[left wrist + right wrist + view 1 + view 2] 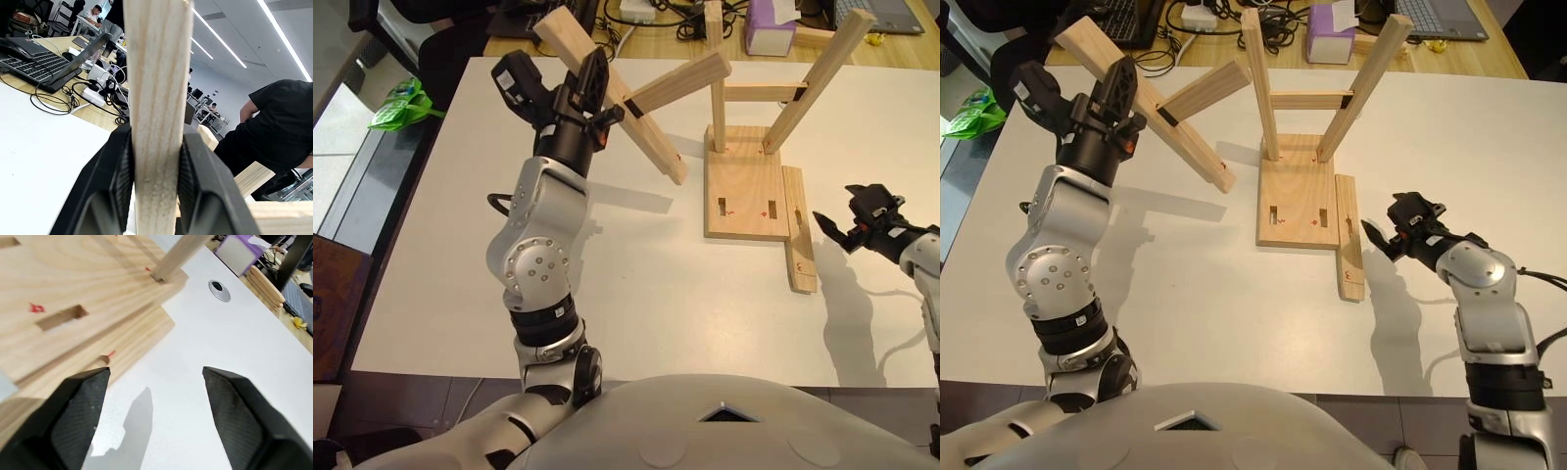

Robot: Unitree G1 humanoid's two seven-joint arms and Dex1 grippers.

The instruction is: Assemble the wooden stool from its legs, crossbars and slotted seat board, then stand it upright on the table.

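The slotted seat board (742, 191) lies flat near the table's back. Two legs (716, 78) stand in its far slots, joined by a crossbar (760, 93). A loose wooden bar (798, 233) lies against the board's right edge. My left gripper (582, 90) is raised left of the board and shut on a second leg (156, 98). That leg slants down toward the table and has a crossbar (680, 80) sticking out of it. My right gripper (1383, 235) hovers low just right of the loose bar (122, 340), open, with nothing between its fingers (83, 406).
A purple tissue box (771, 24), cables and laptops crowd the desk behind the table. A green bag (399, 106) lies off the table's left edge. A round cable grommet (219, 290) sits in the tabletop beyond the board. Bare white table (656, 294) spreads in front.
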